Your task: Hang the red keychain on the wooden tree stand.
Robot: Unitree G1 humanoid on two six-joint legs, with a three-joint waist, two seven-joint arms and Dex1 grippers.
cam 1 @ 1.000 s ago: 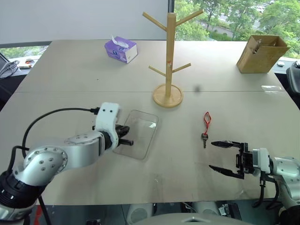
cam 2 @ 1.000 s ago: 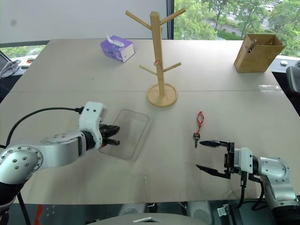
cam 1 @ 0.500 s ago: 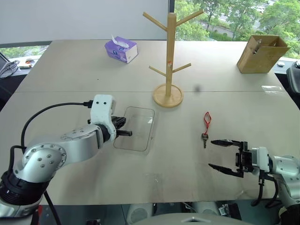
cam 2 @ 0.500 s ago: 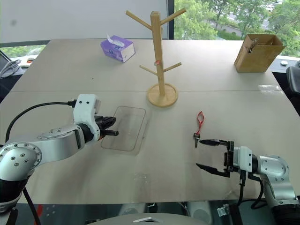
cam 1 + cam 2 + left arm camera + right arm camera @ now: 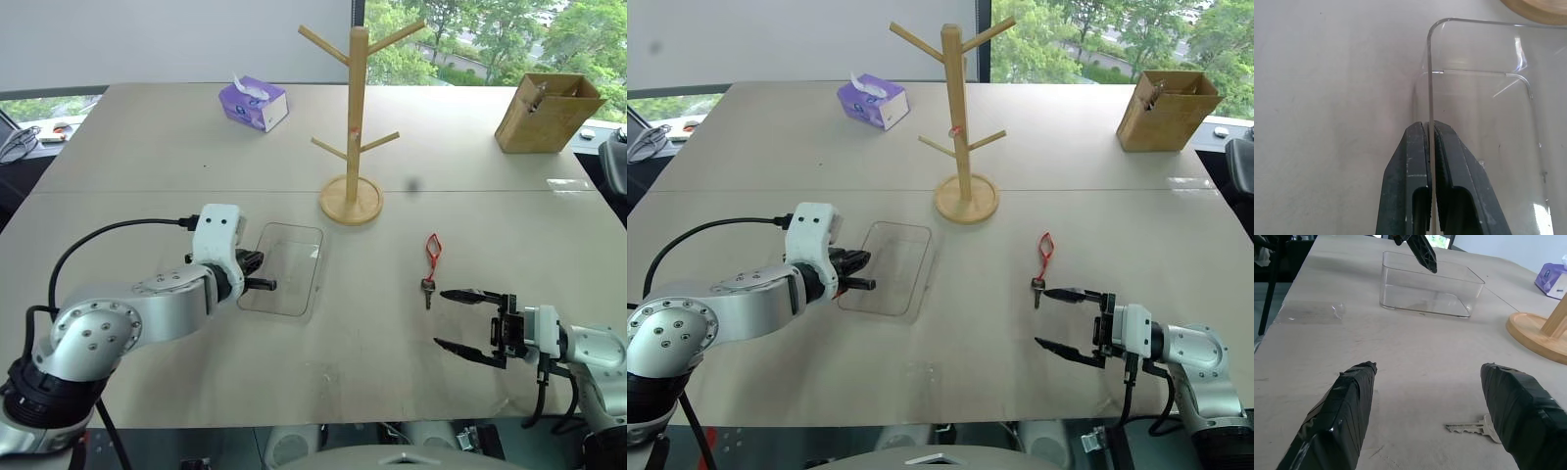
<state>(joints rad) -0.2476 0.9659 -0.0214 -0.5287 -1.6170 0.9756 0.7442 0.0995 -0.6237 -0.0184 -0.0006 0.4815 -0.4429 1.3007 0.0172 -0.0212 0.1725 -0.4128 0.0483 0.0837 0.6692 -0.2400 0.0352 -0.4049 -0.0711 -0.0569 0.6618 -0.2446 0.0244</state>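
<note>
The red keychain (image 5: 432, 250) lies flat on the table (image 5: 147, 166), on the robot's right of the wooden tree stand (image 5: 353, 117) and nearer the robot than the stand's round base. Its thin red loop points toward the stand, and its small dark key (image 5: 427, 290) trails toward the robot. None of the stand's pegs carries it; the stand is upright near the table's middle, with a small red mark on its pole.

The right gripper (image 5: 468, 323) hovers low over the table, just on the near right side of the keychain, with its two black fingers spread wide and nothing between them. One fingertip is close beside the key, and I cannot tell whether they touch. In the right wrist view the key (image 5: 1476, 428) lies on the tabletop between the two taped fingers (image 5: 1339, 411), nearer one of them.

The clear plastic tray (image 5: 284, 279) sits to the robot's left of the keychain, well apart from it and in front of the stand's base. The left gripper (image 5: 263, 284) is clamped on the tray's near left wall; the left wrist view shows the thin clear wall (image 5: 1429, 98) pinched between the closed fingers.

A purple tissue box (image 5: 253, 103) stands beyond the stand on the left, and a brown box (image 5: 545, 112) stands at the far right edge
</note>
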